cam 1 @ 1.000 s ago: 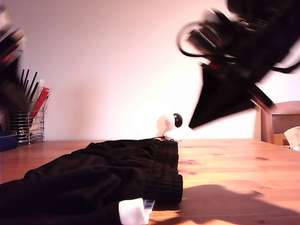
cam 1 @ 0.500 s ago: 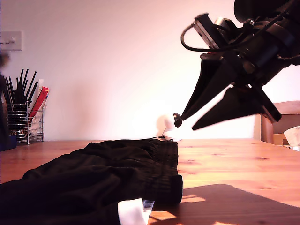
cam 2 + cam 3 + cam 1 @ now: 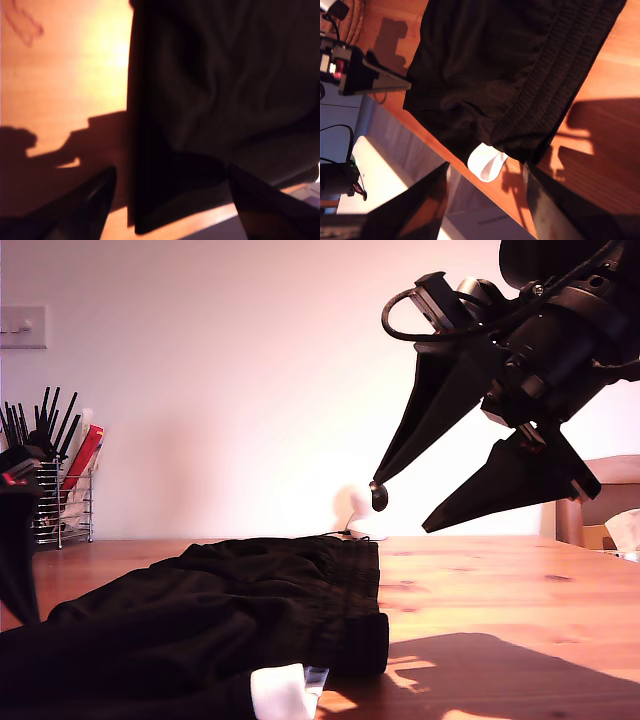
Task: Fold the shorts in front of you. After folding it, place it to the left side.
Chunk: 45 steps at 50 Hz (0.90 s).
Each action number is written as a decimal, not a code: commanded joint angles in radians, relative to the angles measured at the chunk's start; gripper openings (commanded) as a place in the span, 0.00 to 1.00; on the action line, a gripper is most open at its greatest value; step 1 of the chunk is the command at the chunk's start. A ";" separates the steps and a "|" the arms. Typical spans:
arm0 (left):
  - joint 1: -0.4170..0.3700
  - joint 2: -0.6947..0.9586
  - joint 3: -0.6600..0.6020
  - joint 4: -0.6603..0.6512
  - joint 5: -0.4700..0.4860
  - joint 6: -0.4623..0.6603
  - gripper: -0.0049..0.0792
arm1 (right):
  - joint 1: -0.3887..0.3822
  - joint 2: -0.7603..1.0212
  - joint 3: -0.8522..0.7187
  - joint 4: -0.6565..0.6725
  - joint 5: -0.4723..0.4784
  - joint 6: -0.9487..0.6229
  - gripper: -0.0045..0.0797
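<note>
Still hovering: miss-grab risk

Shorts [image 3: 220, 620] lie flat on the tabletop [image 3: 500, 590], unmoved. The second end effector [image 3: 404, 508] hangs above the waistband [image 3: 350, 615], jaws wider than half a second ago. The first end effector [image 3: 171, 169] is also spread and empty. A shallow pinch could catch only the top layer, so the fold bunches.

Shorts [image 3: 200, 630] on table [image 3: 520, 590] — utensil rack [image 3: 62, 502] behind, exterior view's left.

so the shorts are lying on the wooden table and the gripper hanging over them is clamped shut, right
Not quite. The shorts do lie on the wooden table, but my second gripper above them is open: the exterior view shows its two fingers spread wide apart with nothing between them.
</note>
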<state>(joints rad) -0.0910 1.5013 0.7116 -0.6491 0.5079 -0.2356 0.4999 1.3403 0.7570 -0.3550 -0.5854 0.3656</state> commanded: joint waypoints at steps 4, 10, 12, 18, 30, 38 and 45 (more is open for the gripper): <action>-0.002 0.060 -0.005 0.022 0.019 -0.012 0.83 | 0.006 0.005 -0.007 0.003 0.037 -0.006 0.55; -0.010 0.092 -0.005 0.030 0.054 -0.012 0.83 | -0.008 0.005 -0.007 -0.011 0.045 -0.006 0.55; -0.015 0.098 -0.005 0.033 0.058 -0.011 0.83 | -0.015 0.007 -0.007 -0.019 0.045 -0.003 0.55; -0.033 0.103 -0.005 0.053 0.069 -0.013 0.83 | -0.040 0.023 -0.007 -0.045 0.035 0.019 0.55; -0.080 0.103 -0.005 0.061 0.079 -0.012 0.83 | -0.050 0.085 -0.007 -0.022 -0.060 0.084 0.55; -0.102 0.103 -0.005 0.070 0.080 -0.012 0.83 | -0.048 0.143 -0.007 0.011 -0.087 0.131 0.55; -0.102 0.103 -0.005 0.069 0.080 -0.011 0.83 | -0.048 0.198 -0.007 0.052 -0.148 0.143 0.55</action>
<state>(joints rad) -0.1875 1.5623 0.7368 -0.5770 0.5976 -0.2489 0.4465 1.5127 0.7570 -0.3199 -0.7139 0.5011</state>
